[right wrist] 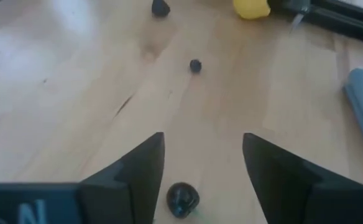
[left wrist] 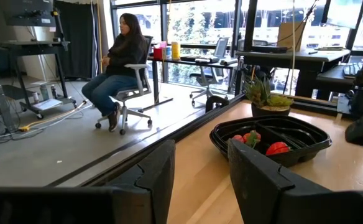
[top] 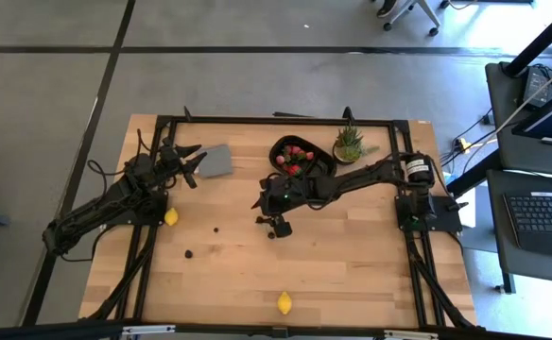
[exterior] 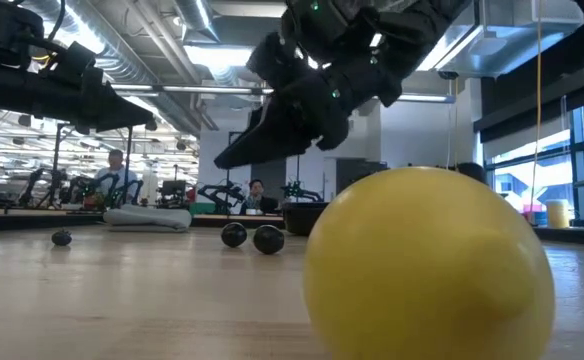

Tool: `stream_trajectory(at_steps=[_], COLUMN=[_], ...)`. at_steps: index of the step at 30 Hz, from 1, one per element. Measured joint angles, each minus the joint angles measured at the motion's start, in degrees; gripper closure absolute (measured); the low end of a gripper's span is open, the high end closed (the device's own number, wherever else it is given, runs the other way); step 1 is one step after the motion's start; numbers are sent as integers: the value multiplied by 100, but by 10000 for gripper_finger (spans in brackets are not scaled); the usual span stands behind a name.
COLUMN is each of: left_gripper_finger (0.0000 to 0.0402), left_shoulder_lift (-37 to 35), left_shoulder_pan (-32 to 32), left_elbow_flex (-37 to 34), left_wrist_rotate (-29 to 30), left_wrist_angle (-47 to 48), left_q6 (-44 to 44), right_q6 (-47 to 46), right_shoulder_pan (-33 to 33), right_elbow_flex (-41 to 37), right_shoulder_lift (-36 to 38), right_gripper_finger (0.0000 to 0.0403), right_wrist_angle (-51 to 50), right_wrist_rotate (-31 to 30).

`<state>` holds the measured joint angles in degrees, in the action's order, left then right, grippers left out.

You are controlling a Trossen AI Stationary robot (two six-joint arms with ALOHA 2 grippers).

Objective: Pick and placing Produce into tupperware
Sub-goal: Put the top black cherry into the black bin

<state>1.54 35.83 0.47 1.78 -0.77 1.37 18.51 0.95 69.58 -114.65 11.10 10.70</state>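
Tray [top: 301, 157] long axis runs left-right.

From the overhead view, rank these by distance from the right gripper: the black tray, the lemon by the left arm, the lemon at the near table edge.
1. Black tray, just beyond the right gripper, toward the plant side.
2. Lemon at the near edge, straight toward the table's front.
3. Lemon by the left arm, far across to the left.

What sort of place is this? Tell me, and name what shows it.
Most likely a robotics lab in an open-plan office. A person sits on a wheeled office chair beyond the wooden table, desks with a laptop stand beside it, and exposed ceiling ducts run overhead.
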Motion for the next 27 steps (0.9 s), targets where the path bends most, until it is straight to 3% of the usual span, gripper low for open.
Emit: stream_trajectory(at_steps=[22,27], left_gripper_finger=[261,261], left_shoulder_lift=[2,2], left_shoulder_pan=[-2,0], left_elbow_flex=[0,-2], left_wrist_rotate=[2,2], left_wrist_angle=[-1,1], left_q6=[0,0], right_q6=[15,-23], right_shoulder_pan=[-55,-109], right_elbow_flex=[2,2], right_shoulder_lift=[-919,-933], right_gripper_finger=[189,212], right_wrist_angle=[258,261], right_wrist_rotate=[-181,-136])
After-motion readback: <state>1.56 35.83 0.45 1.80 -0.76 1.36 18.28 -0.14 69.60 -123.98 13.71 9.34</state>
